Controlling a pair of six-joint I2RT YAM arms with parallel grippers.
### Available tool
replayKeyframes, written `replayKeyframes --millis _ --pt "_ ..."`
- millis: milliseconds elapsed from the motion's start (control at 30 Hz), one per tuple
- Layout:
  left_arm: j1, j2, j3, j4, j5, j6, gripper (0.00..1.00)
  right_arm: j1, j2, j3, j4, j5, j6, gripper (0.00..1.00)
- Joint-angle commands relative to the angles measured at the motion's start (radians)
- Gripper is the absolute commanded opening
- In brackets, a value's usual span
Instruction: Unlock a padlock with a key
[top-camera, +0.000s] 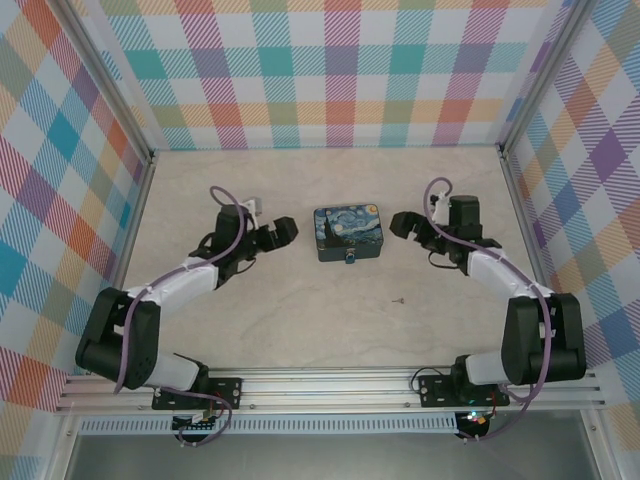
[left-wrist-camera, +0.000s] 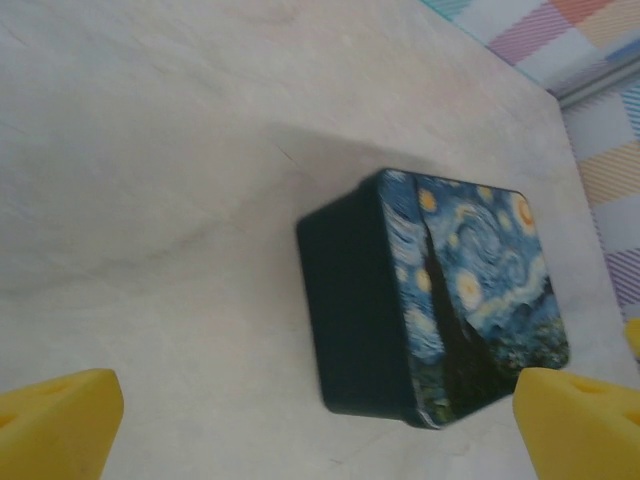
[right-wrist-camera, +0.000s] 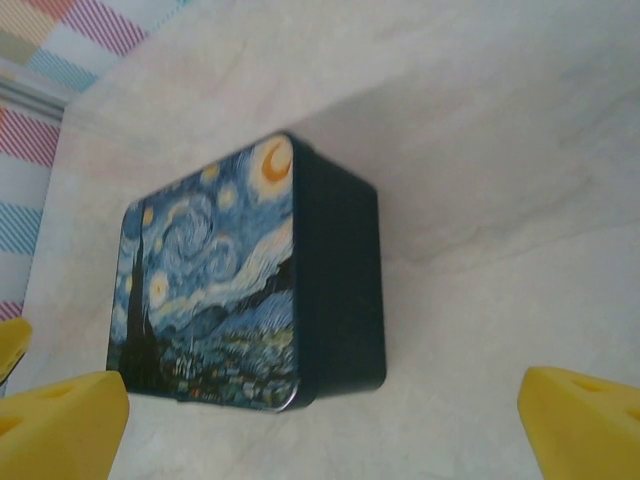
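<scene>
Pale marbled tabletop (top-camera: 300, 310) boxed in by pastel plaid walls (top-camera: 340, 70), and not much on it. The biggest thing is a dark blue rectangular tin with a swirly starry-night painting on the lid (top-camera: 347, 230). It's lying flat in the middle with the lid shut, so no telling what's inside.

The tin is parked right between the two arms. The left gripper (top-camera: 287, 233) is just off its left side and the right gripper (top-camera: 399, 227) just off its right side, neither touching it. Both are spread wide and holding nothing. From the left wrist, the yellow fingers (left-wrist-camera: 60, 425) sit in opposite bottom corners with the tin between them, and the right wrist fingers (right-wrist-camera: 60, 425) look the same.

The tiny padlock (top-camera: 351, 259), blue body with a bit of silver, lies right up against the tin's near edge, roughly midway along. It's too small to make out the shackle. The key (top-camera: 399, 298), a thin grey metal sliver, lies alone on bare table, nearer the arm bases and a bit right of the padlock, clearly apart from it.
</scene>
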Motion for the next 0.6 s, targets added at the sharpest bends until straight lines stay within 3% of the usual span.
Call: replayKeyframes --millis 0,233,567 --pt "-0.048 0.053 0.008 0.111 0.031 -0.124 1.0 0.036 0.019 0.037 -0.119 0.041 -0.014 1.0" --pt "-0.082 0.14 0.025 0.136 0.038 -0.161 1.0 0.114 0.174 0.135 -0.083 0.016 -0.023 1.0" --pt "-0.08 0.027 0.022 -0.028 -0.099 -0.066 1.0 0.238 0.331 0.281 -0.106 -0.016 -0.025 1.0"
